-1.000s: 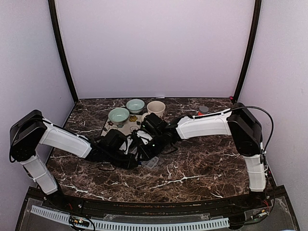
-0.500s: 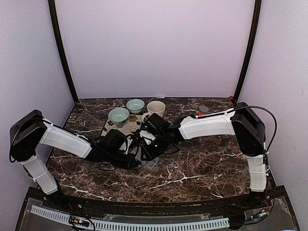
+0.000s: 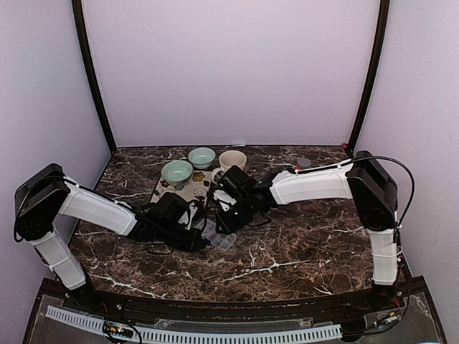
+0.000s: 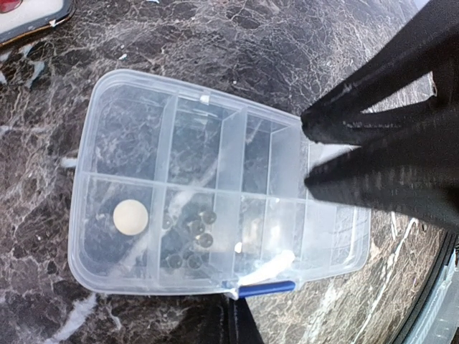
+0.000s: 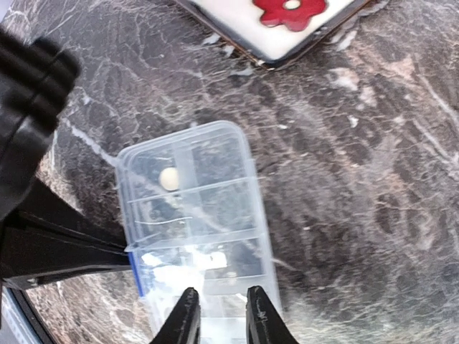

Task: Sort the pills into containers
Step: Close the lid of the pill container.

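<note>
Clear box (image 4: 129,129) lies flat on the marble desk (image 3: 308,244), mid-desk, just in front of the tray (image 5: 262,37). Lid looks shut, cells visible through it. One white pill (image 4: 131,216) sits in an end cell of the row nearest the blue latch (image 4: 267,289). Several dark pills (image 4: 195,240) are in the next cell of the same row. A pale speck shows in the third cell, too small to ID. Other row looks bare through the glare.

L fingers (image 4: 231,322) are clenched, tip pressed against the box edge right by the latch. Can't tell if they pinch the rim or only touch it.

R fingers (image 5: 188,322) hang over the opposite end of the box, parted by a narrow gap, w/ nothing seen between them. From the L wrist cam they block most of the end cells.

From above, both wrists crowd over the box, so only part of it shows. Behind them the tray has a red flower print (image 5: 290,8). Two teal bowls (image 3: 177,172) (image 3: 201,156) and a cream cup (image 3: 232,160) stand around its far side, well apart from the box. A small grey-topped item (image 3: 304,163) sits at the back right, partly hidden by the R arm.
</note>
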### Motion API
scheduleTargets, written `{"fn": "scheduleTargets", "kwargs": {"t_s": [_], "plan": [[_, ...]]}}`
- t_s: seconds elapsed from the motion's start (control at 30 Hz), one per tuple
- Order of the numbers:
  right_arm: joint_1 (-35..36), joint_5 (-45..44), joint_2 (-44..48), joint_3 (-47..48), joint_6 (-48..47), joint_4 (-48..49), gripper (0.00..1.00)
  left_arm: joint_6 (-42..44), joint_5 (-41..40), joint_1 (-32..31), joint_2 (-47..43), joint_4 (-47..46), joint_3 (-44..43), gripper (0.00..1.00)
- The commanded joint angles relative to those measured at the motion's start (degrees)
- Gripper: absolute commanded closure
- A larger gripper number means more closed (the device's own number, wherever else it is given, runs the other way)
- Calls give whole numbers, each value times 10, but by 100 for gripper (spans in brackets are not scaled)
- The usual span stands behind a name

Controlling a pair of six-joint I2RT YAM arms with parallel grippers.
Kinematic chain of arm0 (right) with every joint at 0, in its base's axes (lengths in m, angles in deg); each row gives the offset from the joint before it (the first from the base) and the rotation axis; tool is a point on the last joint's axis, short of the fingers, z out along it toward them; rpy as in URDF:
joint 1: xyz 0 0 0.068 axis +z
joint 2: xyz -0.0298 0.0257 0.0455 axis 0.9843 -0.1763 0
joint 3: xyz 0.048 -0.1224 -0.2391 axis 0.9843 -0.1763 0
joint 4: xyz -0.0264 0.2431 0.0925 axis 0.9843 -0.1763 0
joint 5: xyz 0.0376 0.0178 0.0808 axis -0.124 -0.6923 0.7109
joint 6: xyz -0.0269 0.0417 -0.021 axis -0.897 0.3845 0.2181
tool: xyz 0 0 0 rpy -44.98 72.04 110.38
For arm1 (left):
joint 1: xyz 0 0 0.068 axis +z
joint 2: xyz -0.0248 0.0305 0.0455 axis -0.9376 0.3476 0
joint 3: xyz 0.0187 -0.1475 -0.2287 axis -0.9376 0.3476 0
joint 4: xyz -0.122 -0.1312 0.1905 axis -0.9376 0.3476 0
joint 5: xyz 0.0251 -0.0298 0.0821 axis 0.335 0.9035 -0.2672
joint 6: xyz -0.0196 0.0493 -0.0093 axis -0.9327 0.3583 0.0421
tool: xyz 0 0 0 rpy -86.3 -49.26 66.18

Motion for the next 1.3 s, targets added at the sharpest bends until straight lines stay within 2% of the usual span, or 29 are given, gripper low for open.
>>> {"fn": "scheduleTargets", "kwargs": {"t_s": [0.0, 0.3, 0.67, 1.07, 1.27], "plan": [[-15, -11, 13, -3, 9, 8, 80, -2, -14, 0, -1, 7, -7, 98], [-29, 5, -7, 9, 12, 21, 87, -2, -14, 0, 0, 8, -10, 98], [-34, 47, -23, 20, 16, 34, 88, 3, -12, 0, -4, 22, -19, 98], [-33, 43, -11, 15, 12, 36, 84, 8, -59, -1, -139, 101, -2, 98], [-24, 32, -7, 21, 3, 29, 83, 15, -88, -1, -175, 138, -13, 98]]}}
